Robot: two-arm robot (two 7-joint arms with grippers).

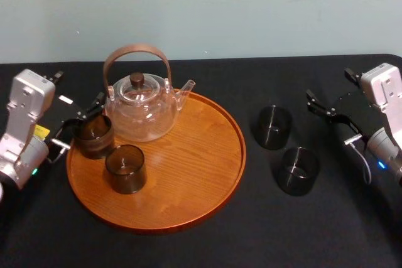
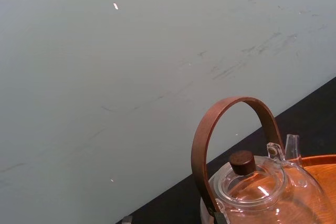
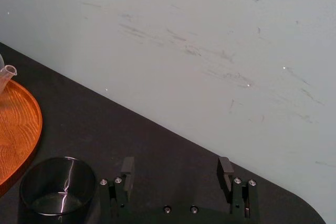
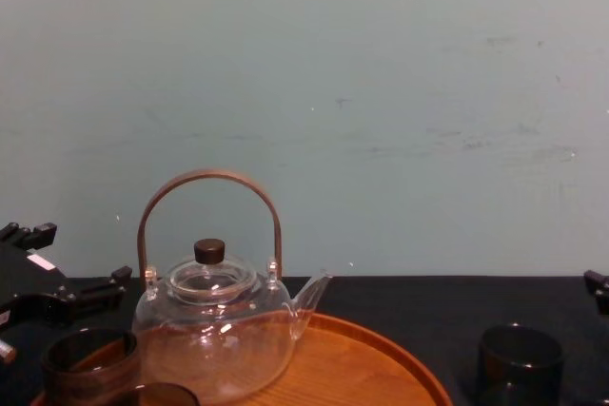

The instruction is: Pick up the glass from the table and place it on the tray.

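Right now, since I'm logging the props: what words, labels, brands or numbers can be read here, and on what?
No text can be read here.
Yellow label on the left arm: too small to read.
White sticker on the left gripper, at the left rim of the tray: blank or too small to tell.
Teapot, tray, table: no markings seen.
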